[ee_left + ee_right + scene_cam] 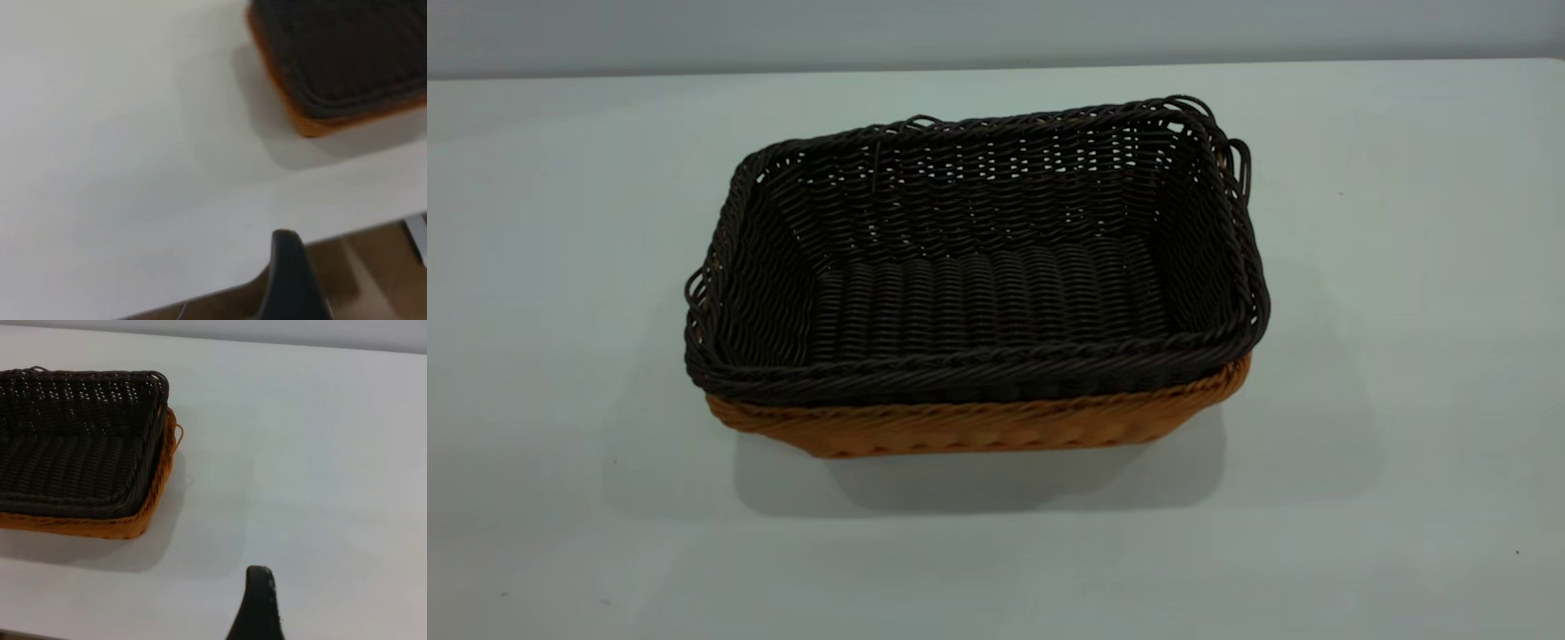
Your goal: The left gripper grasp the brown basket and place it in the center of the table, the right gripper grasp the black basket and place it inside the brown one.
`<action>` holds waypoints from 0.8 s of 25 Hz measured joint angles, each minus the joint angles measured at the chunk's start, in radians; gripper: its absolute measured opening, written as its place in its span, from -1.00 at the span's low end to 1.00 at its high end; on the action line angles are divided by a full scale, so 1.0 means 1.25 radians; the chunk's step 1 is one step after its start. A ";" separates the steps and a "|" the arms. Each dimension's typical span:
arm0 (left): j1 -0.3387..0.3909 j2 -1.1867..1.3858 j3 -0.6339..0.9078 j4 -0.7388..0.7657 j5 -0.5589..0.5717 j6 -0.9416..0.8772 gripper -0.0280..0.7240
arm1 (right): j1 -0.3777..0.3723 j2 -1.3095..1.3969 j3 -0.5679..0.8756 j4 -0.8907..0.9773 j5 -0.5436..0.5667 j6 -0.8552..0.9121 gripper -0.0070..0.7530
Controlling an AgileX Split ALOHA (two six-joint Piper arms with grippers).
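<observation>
The black basket (978,267) sits nested inside the brown basket (978,431), whose orange-tan wall shows only below the dark rim. The pair stands upright in the middle of the white table (1405,356). Neither arm shows in the exterior view. In the left wrist view my left gripper (288,273) hangs by the table's edge, well apart from the black basket (347,53) and the brown basket (313,123). In the right wrist view my right gripper (259,603) is over bare tabletop, apart from the black basket (73,447) and the brown basket (159,487). Nothing is held.
Bare white tabletop surrounds the stacked baskets on every side. In the left wrist view the table's edge (347,230) runs close to the gripper, with brown floor (373,280) beyond it. A grey wall (996,31) stands behind the table.
</observation>
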 joint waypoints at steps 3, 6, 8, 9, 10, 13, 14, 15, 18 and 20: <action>0.062 -0.001 0.000 0.000 0.000 0.000 0.24 | 0.000 0.000 0.000 0.001 0.000 0.000 0.44; 0.093 -0.024 0.000 0.000 0.000 0.000 0.24 | 0.000 0.000 0.000 0.001 0.001 0.000 0.44; 0.095 -0.040 0.000 0.000 0.000 0.000 0.24 | 0.000 0.000 0.000 0.001 0.001 0.000 0.44; 0.095 -0.041 0.000 0.000 0.000 0.000 0.24 | 0.000 0.000 0.000 0.001 0.001 0.000 0.44; 0.095 -0.041 0.000 0.000 0.000 0.000 0.24 | 0.000 0.000 0.000 0.001 0.001 0.000 0.44; 0.095 -0.041 0.000 -0.001 0.000 0.000 0.24 | 0.000 0.000 0.000 0.001 0.001 0.000 0.44; 0.095 -0.041 0.000 -0.001 0.000 0.000 0.24 | 0.000 0.000 0.000 0.001 0.001 0.001 0.44; 0.095 -0.041 0.000 -0.001 0.000 0.000 0.24 | 0.000 0.000 0.000 0.001 0.001 0.001 0.44; 0.095 -0.041 0.000 -0.001 0.000 0.000 0.24 | 0.000 0.000 0.000 0.001 0.001 0.001 0.44; 0.095 -0.041 0.000 -0.001 0.000 0.000 0.24 | 0.000 0.000 0.000 0.001 0.001 0.001 0.44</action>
